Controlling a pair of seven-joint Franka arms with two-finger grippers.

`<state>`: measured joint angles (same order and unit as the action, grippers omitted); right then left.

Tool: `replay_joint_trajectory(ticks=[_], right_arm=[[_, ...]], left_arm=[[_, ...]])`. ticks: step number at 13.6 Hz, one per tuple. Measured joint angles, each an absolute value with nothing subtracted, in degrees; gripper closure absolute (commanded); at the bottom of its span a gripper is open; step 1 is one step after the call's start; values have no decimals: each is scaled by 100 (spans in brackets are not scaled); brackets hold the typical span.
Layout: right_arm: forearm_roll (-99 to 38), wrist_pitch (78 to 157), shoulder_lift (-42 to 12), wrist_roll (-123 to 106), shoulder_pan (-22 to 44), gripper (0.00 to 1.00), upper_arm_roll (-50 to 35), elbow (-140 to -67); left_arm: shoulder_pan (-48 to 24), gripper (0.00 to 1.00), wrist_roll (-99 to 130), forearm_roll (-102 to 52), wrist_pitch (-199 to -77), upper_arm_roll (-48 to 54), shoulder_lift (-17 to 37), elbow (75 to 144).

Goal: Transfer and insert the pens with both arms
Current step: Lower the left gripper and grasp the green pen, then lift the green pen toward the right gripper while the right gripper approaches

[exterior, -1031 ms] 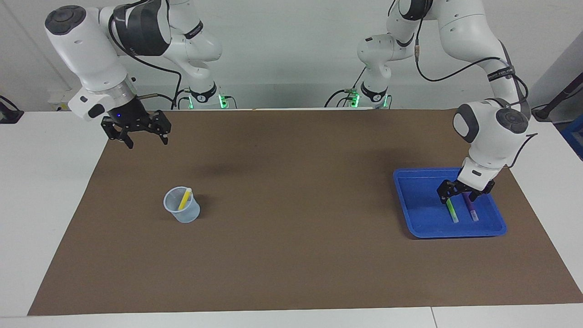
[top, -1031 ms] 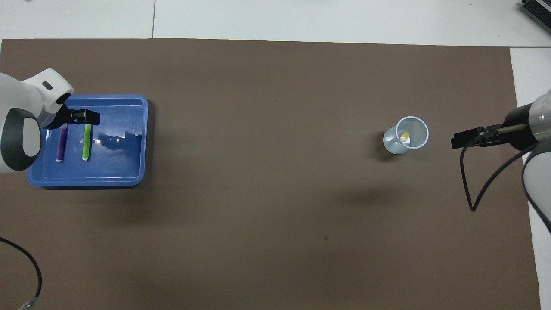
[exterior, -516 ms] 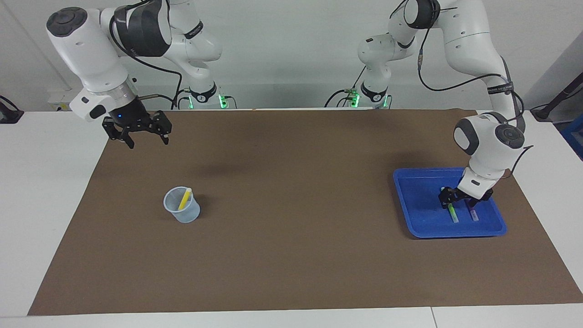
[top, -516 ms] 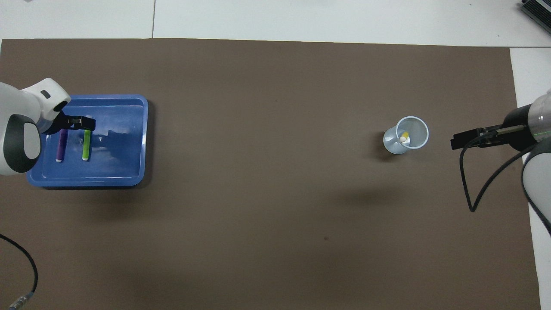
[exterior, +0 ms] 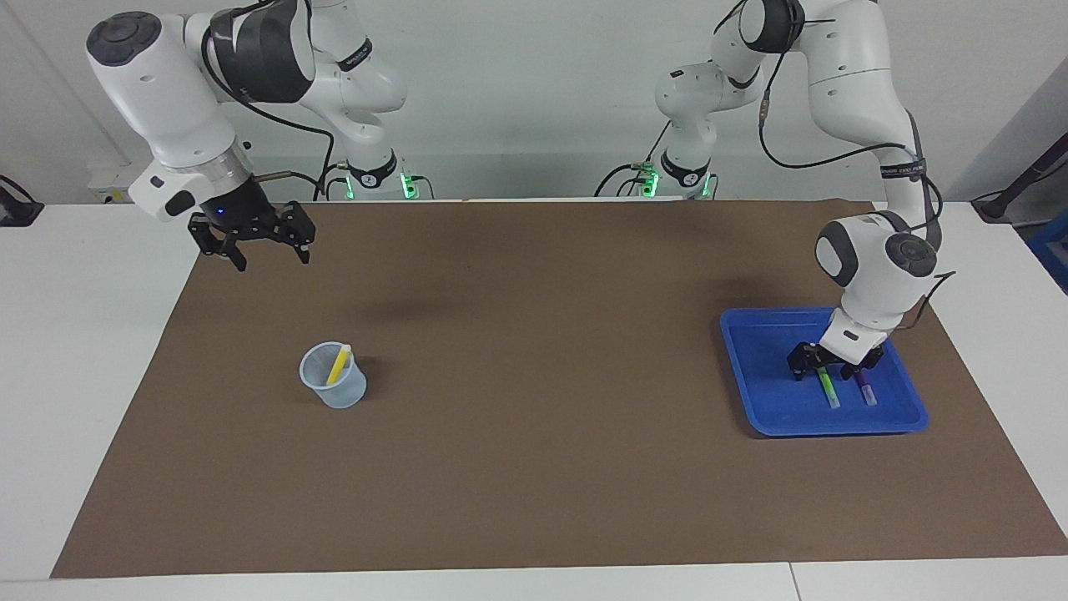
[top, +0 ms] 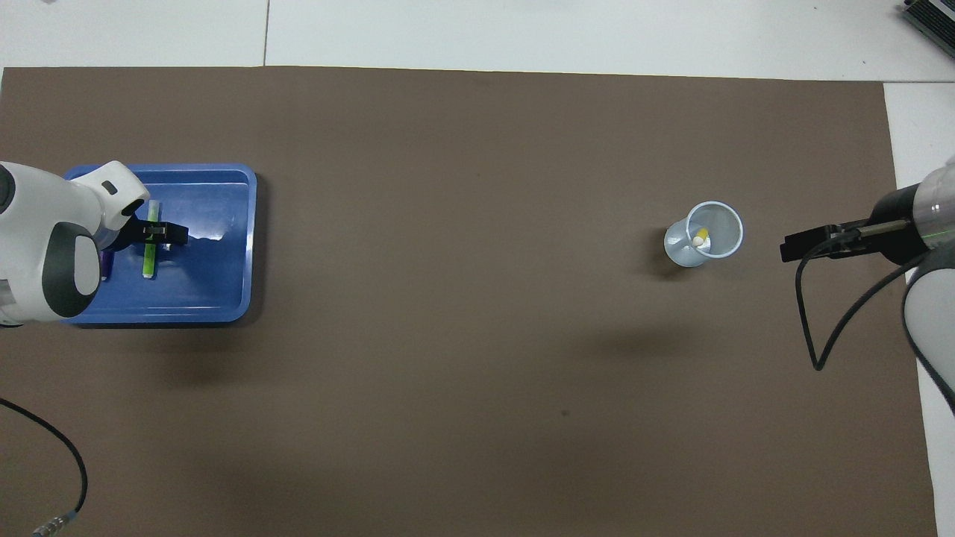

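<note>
Between our left gripper's (exterior: 822, 366) spread jaws lies the green pen (top: 151, 257), flat in the blue tray (exterior: 768, 409) with the purple pen (exterior: 865, 389) just outside them. We judge this the pickup step: next we pinch and lift. Our right gripper (exterior: 265, 249) waits, jaws spread, while the yellow pen (exterior: 337, 365) stands in the cup (exterior: 332, 386)

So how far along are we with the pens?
One done: the yellow pen stands in the cup. In hand: the left gripper is down in the blue tray, straddling the green pen, which lies on the tray floor, not lifted. Left: green and the purple pen beside it. The right gripper waits open, raised at the right arm's end.
</note>
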<state>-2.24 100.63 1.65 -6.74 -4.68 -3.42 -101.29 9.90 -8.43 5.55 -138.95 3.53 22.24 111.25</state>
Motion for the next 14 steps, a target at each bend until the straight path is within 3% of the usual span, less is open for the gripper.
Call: replay_joint_trajectory(ticks=[3, 7, 11, 14], right_arm=[[-224, 10063, 168, -674, -468, 0, -342, -10135], [-224, 10063, 171, -674, -468, 0, -342, -10138], [-224, 10063, 173, -674, -468, 0, -342, -10145], [-224, 10063, 174, -674, -468, 0, -342, -10156]], left_arm=[[982, 76, -845, 561, -13909, 362, 2177, 11125], [985, 100, -854, 574, -13892, 339, 2127, 11117], [981, 100, -855, 572, -13534, 363, 2128, 10982], [872, 100, -823, 231, -12427, 379, 2143, 10176]])
